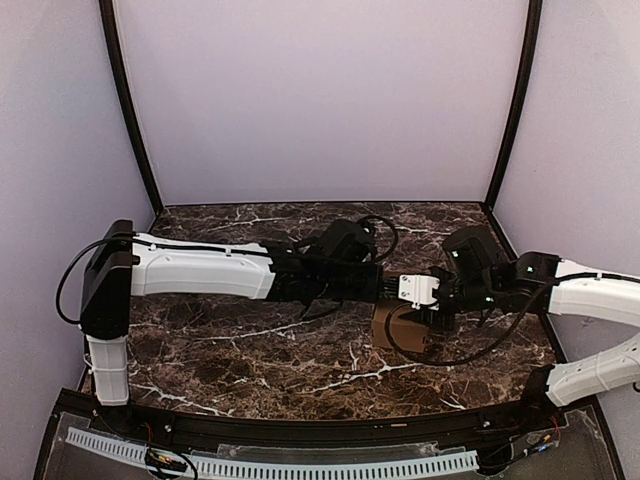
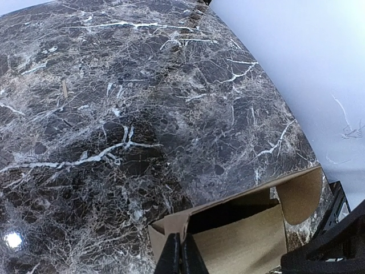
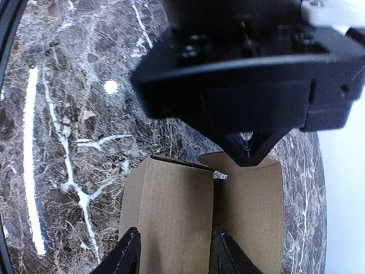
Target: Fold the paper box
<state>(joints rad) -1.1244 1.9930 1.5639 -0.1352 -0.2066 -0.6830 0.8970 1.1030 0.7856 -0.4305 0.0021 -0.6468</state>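
Closest to the lens in the right wrist view are the right gripper's (image 3: 175,231) two black fingers (image 3: 130,251), spread apart with one brown panel of the paper box (image 3: 171,194) sitting right between them. So that gripper is open and straddling the panel. Can't tell if the pads actually touch the cardboard edges.

Just above that, the left gripper (image 2: 178,238) comes in as a big blurry black block, its pointed tip coming down at the fold where two panels meet. From its own wrist camera the fingers are pressed flat together, fully closed, right at the near edge of the box wall. Whether a bit of cardboard is pinched in there, honestly can't say.

The box itself is partly formed and open-topped, with a dark hollow inside and a rounded flap (image 2: 299,197) sticking up on one side. It sits on the dark marble tabletop (image 2: 114,114), right of centre in the overhead view, squeezed in between the two gripper heads, which meet nose to nose over it.
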